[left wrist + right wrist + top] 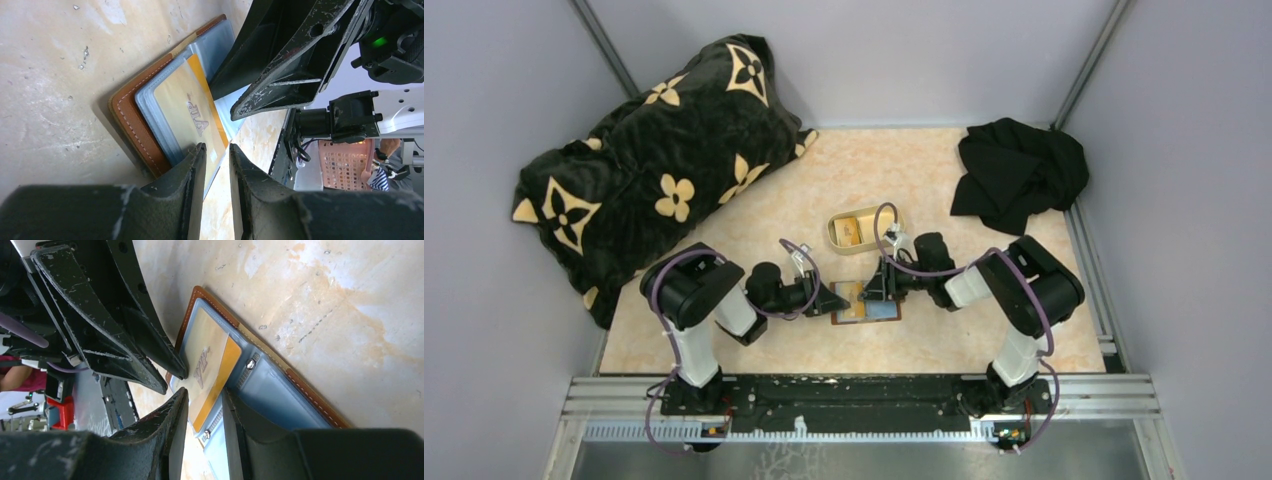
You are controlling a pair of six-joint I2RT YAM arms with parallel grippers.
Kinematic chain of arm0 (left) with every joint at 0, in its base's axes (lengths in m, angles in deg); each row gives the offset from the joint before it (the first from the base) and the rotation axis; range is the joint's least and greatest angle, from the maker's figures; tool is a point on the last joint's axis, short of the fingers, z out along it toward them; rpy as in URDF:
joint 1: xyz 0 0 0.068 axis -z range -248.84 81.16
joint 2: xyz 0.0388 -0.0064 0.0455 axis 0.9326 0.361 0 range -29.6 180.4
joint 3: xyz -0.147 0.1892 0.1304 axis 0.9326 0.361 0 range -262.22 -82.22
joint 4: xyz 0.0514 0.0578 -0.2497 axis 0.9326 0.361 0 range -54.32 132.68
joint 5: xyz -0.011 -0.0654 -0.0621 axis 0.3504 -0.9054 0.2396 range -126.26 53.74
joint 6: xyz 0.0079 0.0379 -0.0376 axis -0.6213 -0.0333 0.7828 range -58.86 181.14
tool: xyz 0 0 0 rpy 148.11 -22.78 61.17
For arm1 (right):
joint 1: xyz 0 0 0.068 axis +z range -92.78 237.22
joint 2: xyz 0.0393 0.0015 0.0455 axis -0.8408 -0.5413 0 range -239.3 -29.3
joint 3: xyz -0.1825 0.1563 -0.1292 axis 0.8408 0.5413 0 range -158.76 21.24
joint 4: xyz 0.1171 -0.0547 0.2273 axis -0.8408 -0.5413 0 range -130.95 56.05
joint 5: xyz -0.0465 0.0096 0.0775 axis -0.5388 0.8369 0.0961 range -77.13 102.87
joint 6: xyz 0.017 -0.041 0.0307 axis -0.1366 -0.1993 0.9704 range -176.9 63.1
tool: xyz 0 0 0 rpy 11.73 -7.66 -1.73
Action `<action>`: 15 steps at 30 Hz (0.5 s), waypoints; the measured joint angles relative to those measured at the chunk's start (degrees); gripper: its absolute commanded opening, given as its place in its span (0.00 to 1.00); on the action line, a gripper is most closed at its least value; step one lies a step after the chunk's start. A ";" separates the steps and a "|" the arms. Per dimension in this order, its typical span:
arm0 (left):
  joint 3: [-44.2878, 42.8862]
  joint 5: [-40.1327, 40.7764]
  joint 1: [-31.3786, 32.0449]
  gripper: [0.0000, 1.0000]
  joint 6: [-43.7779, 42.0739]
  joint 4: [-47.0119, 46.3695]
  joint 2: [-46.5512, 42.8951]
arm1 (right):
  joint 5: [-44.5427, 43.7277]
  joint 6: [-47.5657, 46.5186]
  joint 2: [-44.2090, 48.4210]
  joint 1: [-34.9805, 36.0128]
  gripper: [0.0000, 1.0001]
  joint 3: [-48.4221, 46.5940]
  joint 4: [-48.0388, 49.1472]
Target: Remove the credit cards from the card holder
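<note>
The card holder (882,311) lies open on the table, brown outside (131,119) and blue-grey inside (280,390). An orange-tan card marked VIP (186,100) sticks partway out of its left sleeve, and it also shows in the right wrist view (207,357). My left gripper (216,149) is narrowly open, with the card's free corner in the gap between its jaws. My right gripper (205,396) is narrowly open over the fold; one finger rests on the right blue sleeve and the card's orange end shows in the gap. Both grippers meet over the holder in the top view, left (838,298) and right (871,290).
A tan oval tray (835,229) holding a tan card (852,232) stands just behind the holder. A black cushion with tan flowers (644,170) fills the back left. A black cloth (1019,175) lies at the back right. Grey walls enclose the table.
</note>
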 measured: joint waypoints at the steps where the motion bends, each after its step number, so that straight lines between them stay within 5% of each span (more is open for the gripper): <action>1: 0.00 -0.17 0.00 0.32 0.26 -0.74 0.57 | -0.11 -0.39 0.13 0.09 0.33 -0.42 -1.01; 8: 0.28 -0.85 -0.11 0.32 1.81 -5.33 3.45 | -0.90 -1.68 1.14 0.68 0.33 -1.05 -3.23; 15: 1.44 -1.81 -0.11 0.32 3.50 -9.33 5.62 | 2.69 7.19 -4.39 0.55 0.32 2.08 12.57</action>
